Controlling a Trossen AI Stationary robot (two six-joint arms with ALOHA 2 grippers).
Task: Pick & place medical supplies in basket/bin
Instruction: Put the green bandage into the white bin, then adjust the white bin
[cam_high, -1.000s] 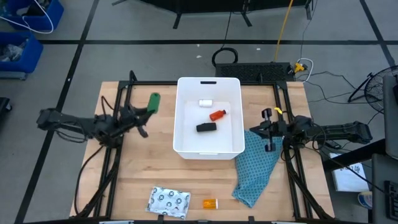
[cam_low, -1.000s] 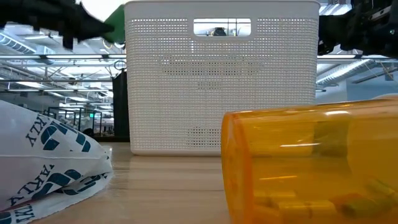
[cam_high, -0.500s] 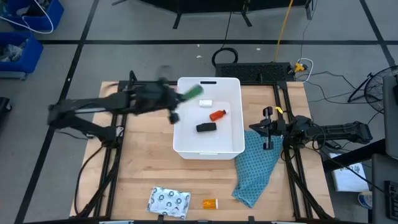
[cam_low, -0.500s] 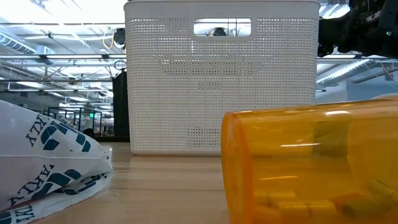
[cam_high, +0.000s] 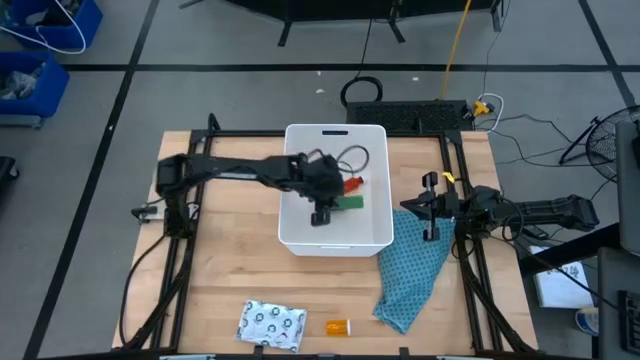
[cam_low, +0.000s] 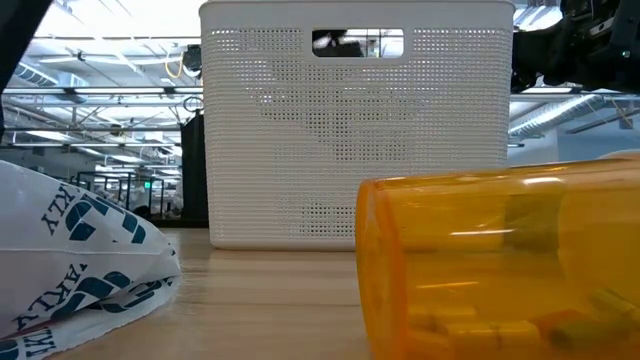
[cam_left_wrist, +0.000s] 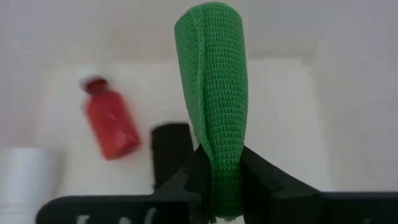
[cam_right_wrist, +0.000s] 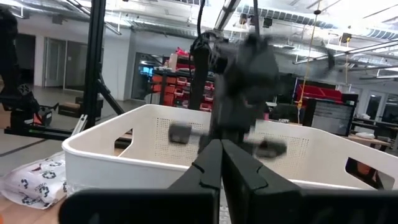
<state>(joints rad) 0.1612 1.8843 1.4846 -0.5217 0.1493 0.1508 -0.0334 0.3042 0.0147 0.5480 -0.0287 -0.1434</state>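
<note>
1. High view: the left tool reaches over the large white rectangular plastic tub, which stands mid-desk on the pale wooden desk, and holds the green knitted-looking roll above the tub's floor.
2. In the left wrist view the two dark fingers are closed narrowly on the roll's lower end. The mesh surface looks soft and light, likely to give under pressure yet unlikely to slip or break; a grip at one end, as here, seems adequate.
3. Below it in the tub lie a red plastic bottle with a pale cap, a small black block and a white round piece.
4. Outside the tub, near the desk's front edge, remain the silvery packet printed with dark rings and the orange transparent vial. The vial looks hard and smooth, so it may roll.
5. The right tool waits beside the tub with its fingers fully closed and empty, above the teal patterned cloth.
</note>
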